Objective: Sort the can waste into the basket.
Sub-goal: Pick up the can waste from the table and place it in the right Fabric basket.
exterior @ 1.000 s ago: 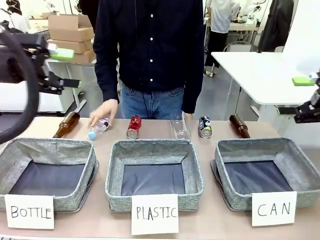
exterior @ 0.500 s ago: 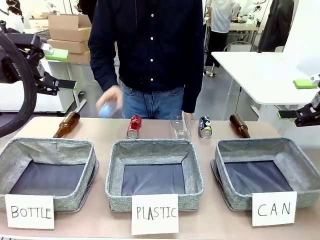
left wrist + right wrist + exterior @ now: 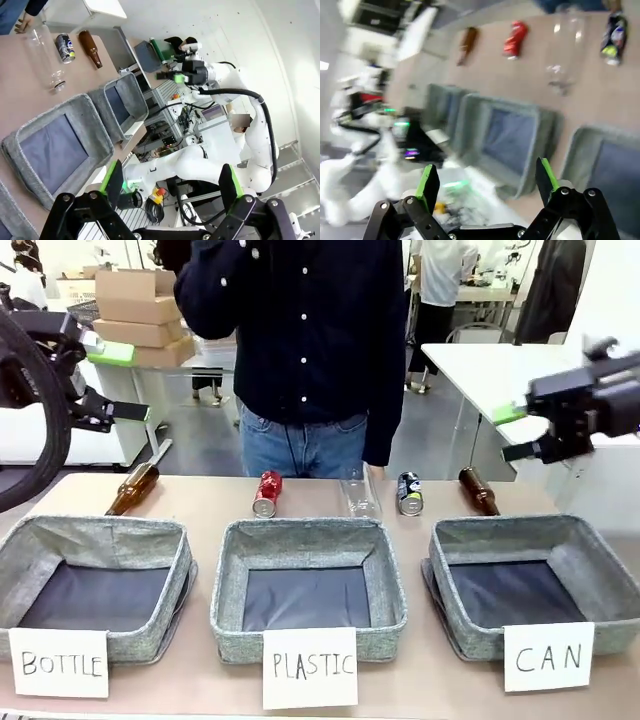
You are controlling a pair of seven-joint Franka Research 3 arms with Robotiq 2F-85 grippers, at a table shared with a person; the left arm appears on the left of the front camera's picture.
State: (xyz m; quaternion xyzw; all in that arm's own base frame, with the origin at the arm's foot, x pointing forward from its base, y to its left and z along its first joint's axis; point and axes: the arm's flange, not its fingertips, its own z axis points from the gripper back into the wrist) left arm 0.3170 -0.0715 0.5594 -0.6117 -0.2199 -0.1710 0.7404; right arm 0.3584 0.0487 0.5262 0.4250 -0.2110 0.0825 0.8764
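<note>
Beyond the baskets, two cans: red [image 3: 267, 493], black [image 3: 409, 493].

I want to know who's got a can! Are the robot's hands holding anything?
No. The left end effector and right end effector are both open and empty. The red can and black can lie on the table.

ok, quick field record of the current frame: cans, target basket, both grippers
black can: on its side on the table, behind the gap between the middle and right baskets
red can: on its side behind the PLASTIC basket
CAN basket: far right, no cans in it
left gripper: open, raised
right gripper: open, raised
</note>
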